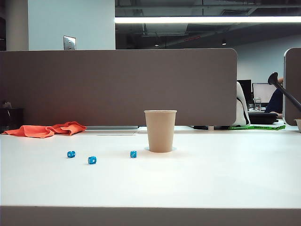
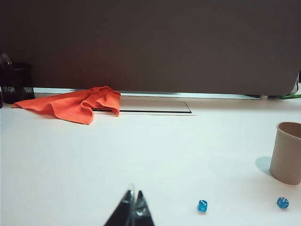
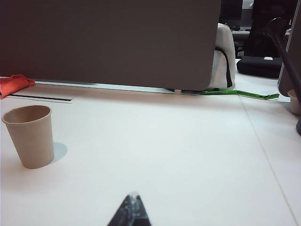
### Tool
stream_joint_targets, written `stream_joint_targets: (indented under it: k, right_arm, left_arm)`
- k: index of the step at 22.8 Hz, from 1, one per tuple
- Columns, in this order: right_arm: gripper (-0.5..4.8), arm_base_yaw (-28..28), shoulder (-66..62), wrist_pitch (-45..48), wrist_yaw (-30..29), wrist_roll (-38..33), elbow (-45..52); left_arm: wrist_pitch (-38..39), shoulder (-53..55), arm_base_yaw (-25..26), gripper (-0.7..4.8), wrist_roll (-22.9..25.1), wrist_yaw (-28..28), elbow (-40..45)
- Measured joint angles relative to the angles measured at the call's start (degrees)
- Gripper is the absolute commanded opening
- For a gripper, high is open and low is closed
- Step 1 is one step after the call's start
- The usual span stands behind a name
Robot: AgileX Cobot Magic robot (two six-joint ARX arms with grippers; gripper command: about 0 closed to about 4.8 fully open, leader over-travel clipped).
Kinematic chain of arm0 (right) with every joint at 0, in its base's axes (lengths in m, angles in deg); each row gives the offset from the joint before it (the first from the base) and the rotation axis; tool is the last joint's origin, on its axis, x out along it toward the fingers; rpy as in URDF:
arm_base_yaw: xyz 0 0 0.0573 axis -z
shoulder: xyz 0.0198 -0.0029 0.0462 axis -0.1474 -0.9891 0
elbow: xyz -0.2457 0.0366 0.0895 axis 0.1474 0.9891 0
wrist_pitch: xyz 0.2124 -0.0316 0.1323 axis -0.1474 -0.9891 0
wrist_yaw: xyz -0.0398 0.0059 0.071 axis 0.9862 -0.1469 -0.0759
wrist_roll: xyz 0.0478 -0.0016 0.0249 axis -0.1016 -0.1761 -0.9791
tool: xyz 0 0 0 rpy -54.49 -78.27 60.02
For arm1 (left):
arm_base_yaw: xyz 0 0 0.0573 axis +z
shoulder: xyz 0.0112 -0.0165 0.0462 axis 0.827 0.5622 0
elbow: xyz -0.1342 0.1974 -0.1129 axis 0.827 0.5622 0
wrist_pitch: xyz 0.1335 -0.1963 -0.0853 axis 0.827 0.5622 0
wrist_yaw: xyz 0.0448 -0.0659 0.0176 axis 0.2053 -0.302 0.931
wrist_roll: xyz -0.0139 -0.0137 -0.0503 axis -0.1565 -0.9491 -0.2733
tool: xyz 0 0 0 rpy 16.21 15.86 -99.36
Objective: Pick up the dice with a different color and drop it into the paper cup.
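Exterior view: search step, purple die unseen.
Both grippers, left gripper and right gripper, are clenched empty short of the tan paper cup; locating comes next.

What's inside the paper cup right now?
Cannot tell: no view looks into the paper cup; its wall hides the inside. No purple die shows anywhere; three blue dice lie left of it. Both grippers are clear of it.

Exterior view faces the paper cup frontally at table height; both low wrist views share it, flanking.
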Motion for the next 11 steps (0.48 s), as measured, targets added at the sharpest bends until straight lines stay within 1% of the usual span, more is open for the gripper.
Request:
stream_joint_targets:
  k: [4, 6, 11]
  right_arm:
    - [-0.05, 0.00, 0.00, 0.28, 0.59, 0.00, 0.00]
    - [-0.05, 0.00, 0.00, 2.21, 3.23, 0.00, 0.00]
    - [-0.05, 0.02, 0.00, 3.98, 3.65, 0.00, 0.00]
  left_arm:
    - [0.00, 0.00, 0.00, -0.05, 0.00, 0.00, 0.00]
    - [0.02, 0.00, 0.00, -0.05, 0.00, -0.02, 0.00]
    - [0.02, 0.00, 0.00, -0.06, 0.00, 0.00, 0.00]
